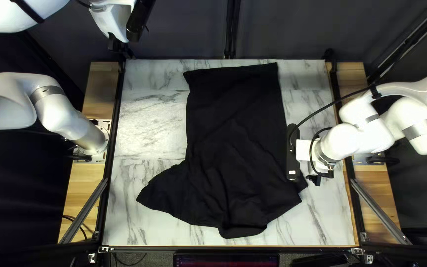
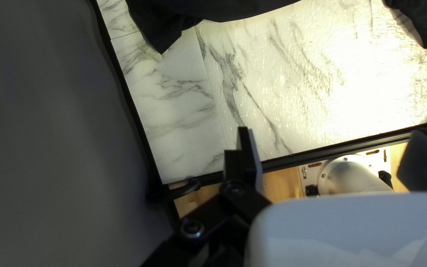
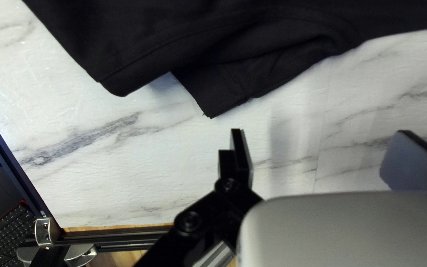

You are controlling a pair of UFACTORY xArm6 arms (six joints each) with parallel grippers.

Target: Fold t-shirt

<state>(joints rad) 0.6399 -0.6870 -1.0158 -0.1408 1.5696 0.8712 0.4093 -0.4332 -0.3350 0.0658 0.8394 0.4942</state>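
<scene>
A black t-shirt [image 1: 233,133] lies on the table, its straight end toward the far edge and its wrinkled, wider part toward the near edge. My left gripper [image 1: 118,45] is raised near the table's far left corner. The right gripper [image 1: 315,179] is beside the shirt's near right part, partly hidden by its mount. In the left wrist view the open left gripper [image 2: 329,130] holds nothing; the shirt [image 2: 213,9] lies well ahead. In the right wrist view the right gripper [image 3: 322,130] stands open and empty, just short of a cloth corner [image 3: 213,94] of the shirt.
Marble-patterned tabletop [image 1: 149,118] shows around the shirt. A black rail [image 1: 115,128] runs along the left edge, with the left arm's base plate [image 1: 106,129] beyond it. A keyboard [image 3: 3,235] sits outside the table's near edge. A cable loops over my right arm.
</scene>
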